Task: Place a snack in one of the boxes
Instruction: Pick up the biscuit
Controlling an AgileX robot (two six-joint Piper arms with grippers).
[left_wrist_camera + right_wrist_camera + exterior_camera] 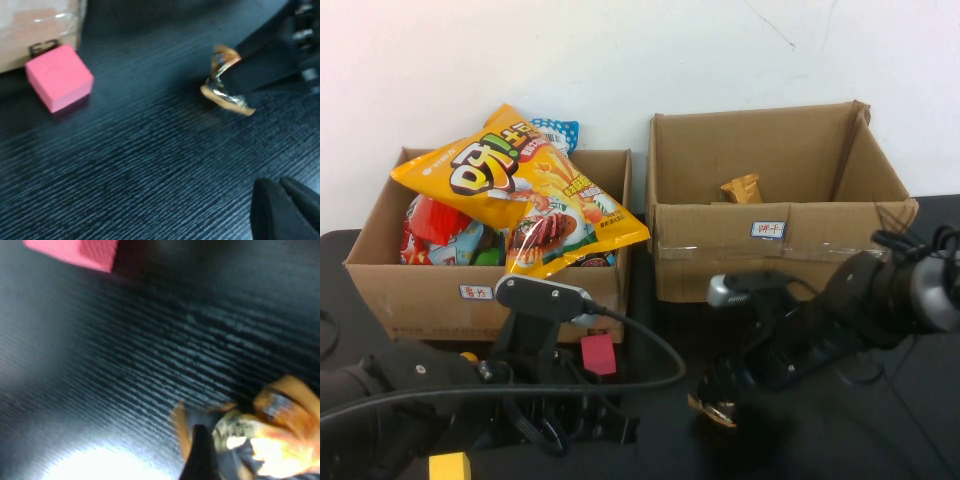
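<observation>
A small orange-wrapped snack lies at table level in front of the right cardboard box. My right gripper is shut on it. The left wrist view shows the black fingers clamped on the snack, and the snack also shows in the right wrist view. The right box holds one small orange snack. The left box is full of snack bags, with a big yellow chip bag on top. My left gripper is high over the table, shut and empty.
A pink cube sits on the black table in front of the left box, between the two arms; it also shows in the left wrist view. A yellow cube lies at the near left edge.
</observation>
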